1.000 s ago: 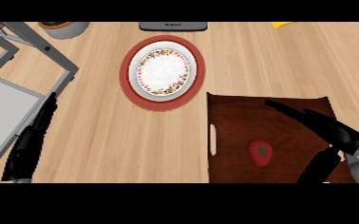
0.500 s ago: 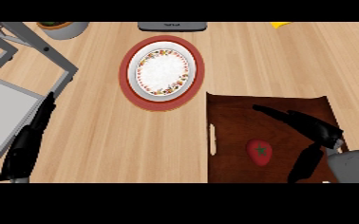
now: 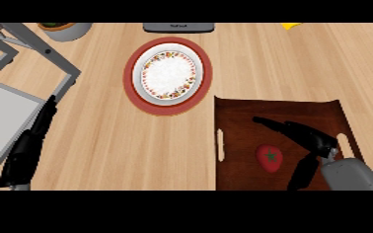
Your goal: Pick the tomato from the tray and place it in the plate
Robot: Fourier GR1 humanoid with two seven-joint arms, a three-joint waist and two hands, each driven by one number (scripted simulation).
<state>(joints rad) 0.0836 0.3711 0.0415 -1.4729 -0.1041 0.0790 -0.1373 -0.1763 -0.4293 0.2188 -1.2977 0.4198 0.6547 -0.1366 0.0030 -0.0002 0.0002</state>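
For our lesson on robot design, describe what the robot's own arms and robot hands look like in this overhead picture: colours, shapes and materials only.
The right robot hand is black, with long slender fingers and a thumb, joined to a smooth, rounded grey forearm. The left robot hand is likewise black and narrow. No cables, markings or sleeves are visible on either.

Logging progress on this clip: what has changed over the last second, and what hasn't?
The right hand has slid left over the tray toward the tomato, its fingers and thumb now open on either side of it, not yet closed. Nothing has been gripped or released. The tomato, tray, plate and left hand at the left edge stayed put.
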